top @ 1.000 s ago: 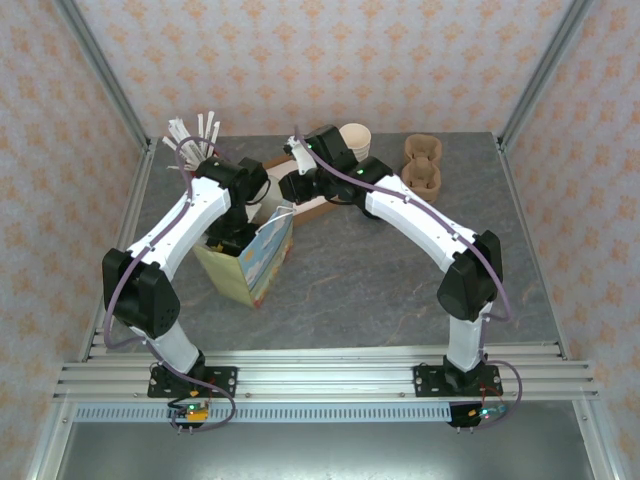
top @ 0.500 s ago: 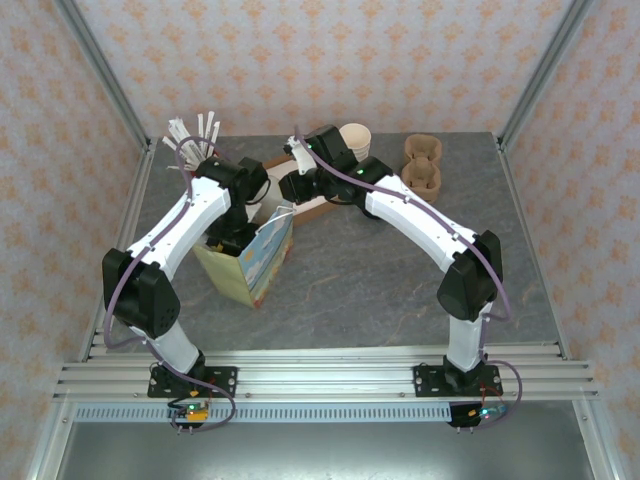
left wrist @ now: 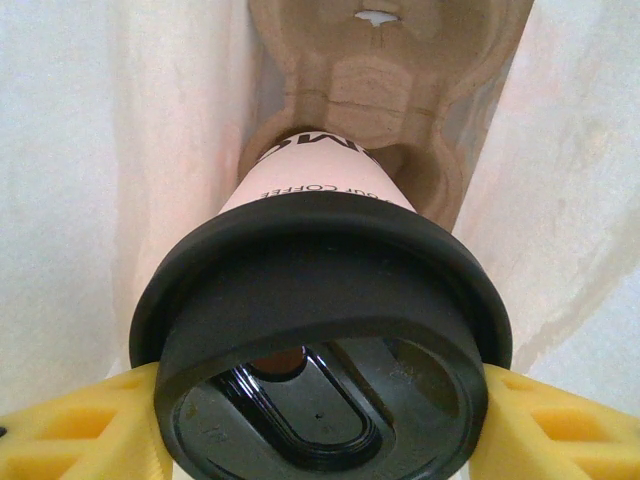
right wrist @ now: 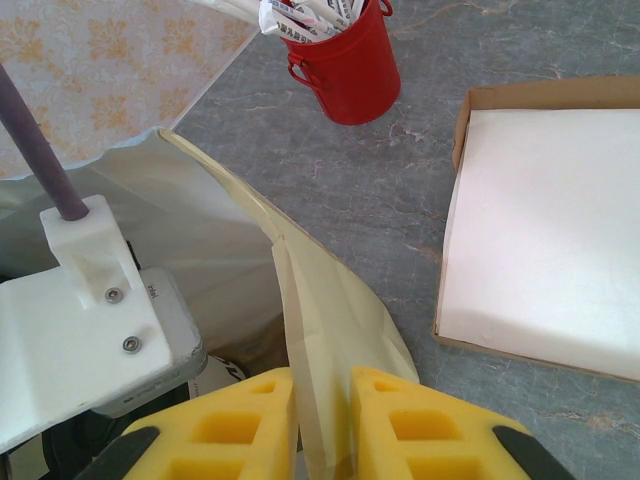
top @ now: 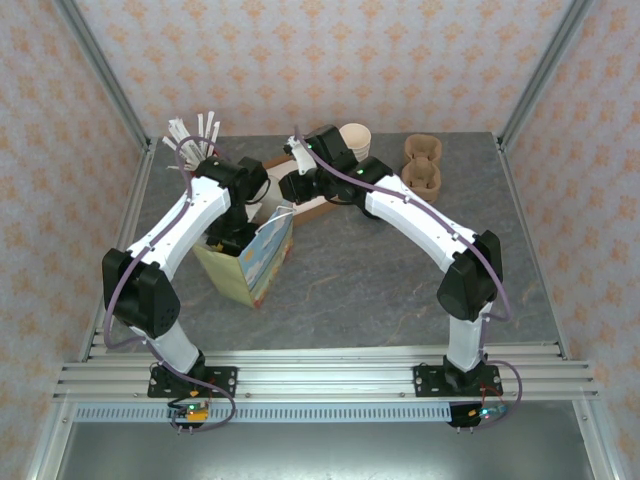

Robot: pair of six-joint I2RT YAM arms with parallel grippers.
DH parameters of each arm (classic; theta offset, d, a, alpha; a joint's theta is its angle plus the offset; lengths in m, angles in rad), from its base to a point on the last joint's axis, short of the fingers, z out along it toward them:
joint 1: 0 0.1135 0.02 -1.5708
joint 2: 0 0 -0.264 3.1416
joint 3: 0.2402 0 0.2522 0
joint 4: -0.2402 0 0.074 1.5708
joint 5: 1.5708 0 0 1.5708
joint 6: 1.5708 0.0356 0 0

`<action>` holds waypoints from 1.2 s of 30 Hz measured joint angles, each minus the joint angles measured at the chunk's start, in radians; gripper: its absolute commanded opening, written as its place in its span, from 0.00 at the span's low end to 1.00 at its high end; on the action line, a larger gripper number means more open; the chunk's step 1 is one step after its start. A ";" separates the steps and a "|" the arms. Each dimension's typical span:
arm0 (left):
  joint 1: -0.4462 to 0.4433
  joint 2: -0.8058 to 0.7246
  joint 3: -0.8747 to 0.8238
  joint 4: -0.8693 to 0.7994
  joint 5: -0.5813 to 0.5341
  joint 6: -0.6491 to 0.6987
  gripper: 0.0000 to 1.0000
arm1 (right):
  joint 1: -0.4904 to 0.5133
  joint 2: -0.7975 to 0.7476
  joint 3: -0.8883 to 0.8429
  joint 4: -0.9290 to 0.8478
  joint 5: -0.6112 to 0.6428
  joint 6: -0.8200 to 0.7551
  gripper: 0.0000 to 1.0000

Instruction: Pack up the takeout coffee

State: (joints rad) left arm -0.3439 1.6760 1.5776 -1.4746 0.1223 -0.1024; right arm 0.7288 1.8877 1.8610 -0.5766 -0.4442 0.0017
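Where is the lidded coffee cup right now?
In the left wrist view, the takeout coffee is held by the left gripper inside the paper bag, above a pulp cup carrier; the bag stands on the left side of the table.

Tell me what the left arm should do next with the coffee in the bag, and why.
Probably open the left gripper: the takeout coffee it holds looks seated in the pulp carrier at the bottom of the bag, while the right gripper pinches its rim open.

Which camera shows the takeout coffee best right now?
Left wrist: the takeout coffee is close up, lid in the left claw, base at the pulp carrier. Top external and right wrist show the paper bag around it.
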 measured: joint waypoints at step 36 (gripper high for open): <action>0.013 -0.013 0.005 -0.002 0.053 0.034 0.30 | 0.000 0.004 0.006 -0.004 0.000 0.000 0.21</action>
State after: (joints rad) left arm -0.3309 1.6630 1.5822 -1.4765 0.1757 -0.0685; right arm 0.7288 1.8919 1.8668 -0.5804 -0.4442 0.0017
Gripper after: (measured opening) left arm 0.641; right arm 0.210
